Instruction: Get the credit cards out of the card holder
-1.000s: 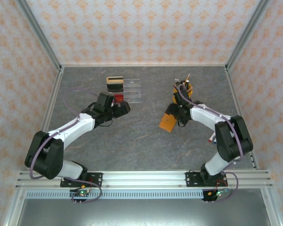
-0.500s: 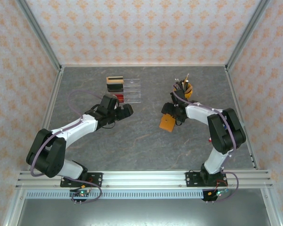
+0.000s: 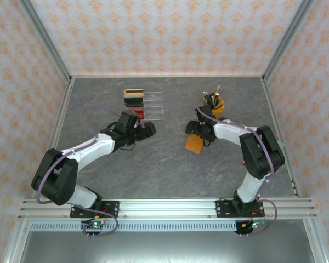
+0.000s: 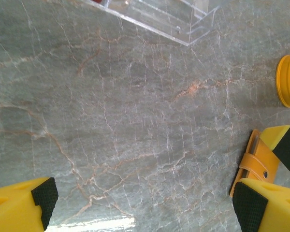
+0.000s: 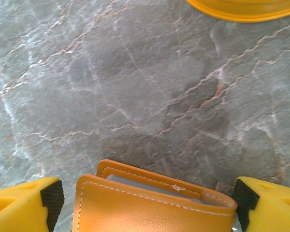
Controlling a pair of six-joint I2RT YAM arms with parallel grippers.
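Framed by the spread right pincer (image 5: 149, 195), the light, smooth card holder (image 5: 154, 215) is probably best gripped across its stitched edges.

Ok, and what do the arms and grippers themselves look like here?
The left arm and right arm match: white links between bulky black joints, a thin purple cable looping along each. The left gripper and right gripper have chunky yellow fingers tipped with black rubbery pads.

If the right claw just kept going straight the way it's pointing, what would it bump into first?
Probably the orange card holder, which sits between the tips of the open right gripper. Depth is hard to judge. The grey table lies just beneath it.
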